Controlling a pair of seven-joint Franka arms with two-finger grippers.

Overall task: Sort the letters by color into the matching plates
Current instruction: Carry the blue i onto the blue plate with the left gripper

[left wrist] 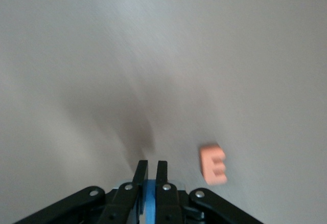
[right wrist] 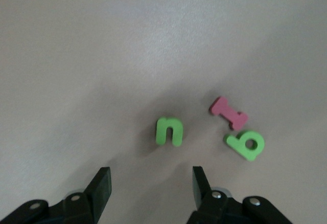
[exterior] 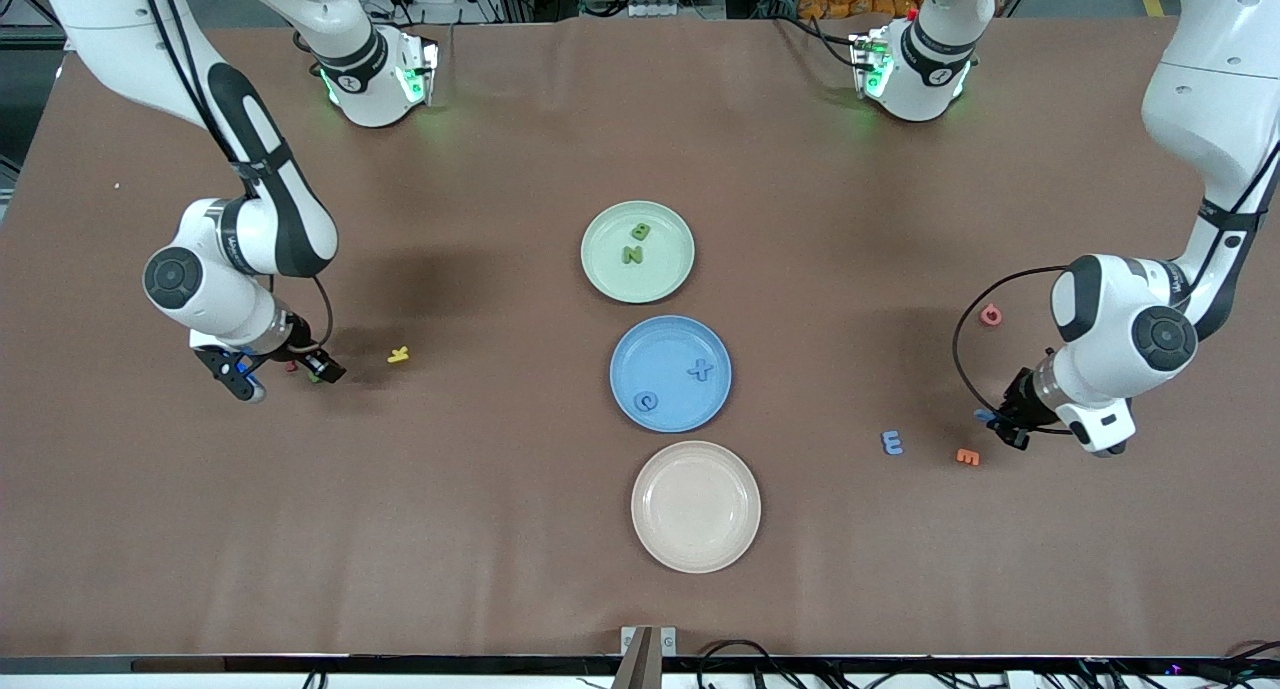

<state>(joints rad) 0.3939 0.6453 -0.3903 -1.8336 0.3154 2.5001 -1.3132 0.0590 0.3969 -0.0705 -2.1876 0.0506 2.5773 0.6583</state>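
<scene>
Nearest the front camera lies the cream plate (exterior: 696, 507), then the blue plate (exterior: 670, 373) with a blue C (exterior: 646, 402) and a blue X (exterior: 700, 371) in it, then the green plate (exterior: 638, 251), farthest of the three, holding a green N (exterior: 632, 255) and a green B (exterior: 640, 232).

Toward the left arm's end of the table, an orange E (exterior: 967, 457) and a blue E (exterior: 891, 442) lie on the cloth, and a red ring-shaped letter lies farther from the camera. The left gripper (left wrist: 151, 169) is low over the table close to the orange E (left wrist: 213, 164), its fingers clenched on a blue letter (left wrist: 148, 198).

Toward the right arm's end, a yellow K (exterior: 399, 354) lies on the table. Beside it, the right gripper (right wrist: 150, 178) is low over a green n (right wrist: 169, 131), fingers apart and gripping nothing. Just beside that n lie a red I (right wrist: 228, 112) and a green b (right wrist: 246, 144), which touch each other.
</scene>
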